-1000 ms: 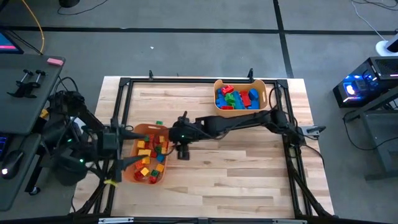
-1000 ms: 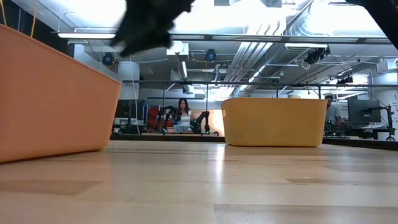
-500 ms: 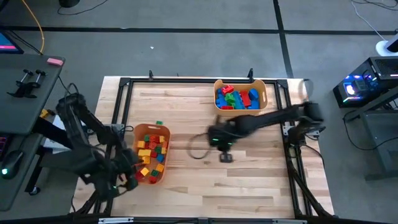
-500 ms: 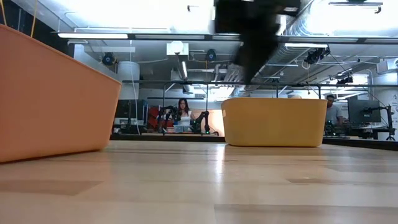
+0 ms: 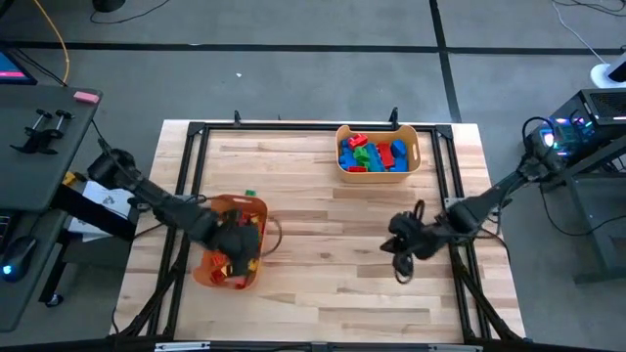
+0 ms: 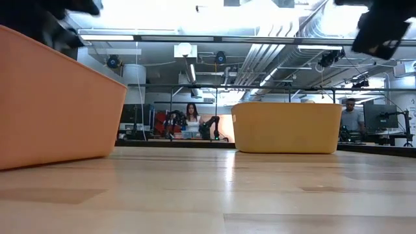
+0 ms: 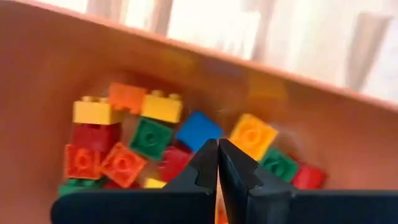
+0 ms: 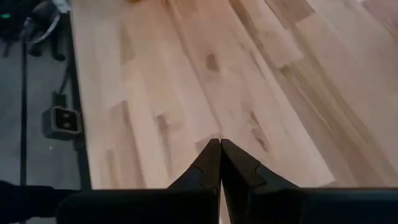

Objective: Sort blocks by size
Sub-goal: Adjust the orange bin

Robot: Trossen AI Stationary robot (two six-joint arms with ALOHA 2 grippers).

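Small blocks (image 5: 238, 256) in red, yellow, orange, green and blue lie in an orange bin (image 5: 208, 269) at the table's left. My left gripper (image 7: 218, 148) hangs over these blocks (image 7: 149, 137), shut, with nothing between its fingers. Larger blue, red and green blocks (image 5: 372, 154) fill a second bin (image 5: 419, 156) at the far edge. One green block (image 5: 250, 195) rests on the table just beyond the left bin. My right gripper (image 8: 220, 146) is shut above bare wood at the table's right (image 5: 401, 244).
A black frame (image 5: 191, 171) runs around the wooden tabletop (image 5: 323, 284). Bare wood lies between the two bins and along the near edge. In the low view the left bin (image 6: 52, 104) looms close and the far bin (image 6: 286, 127) stands mid-table. People show far behind.
My right gripper has swept from beside the left bin across the table toward its right edge. My left arm came down over the left bin. The blocks and bins have stayed in place.
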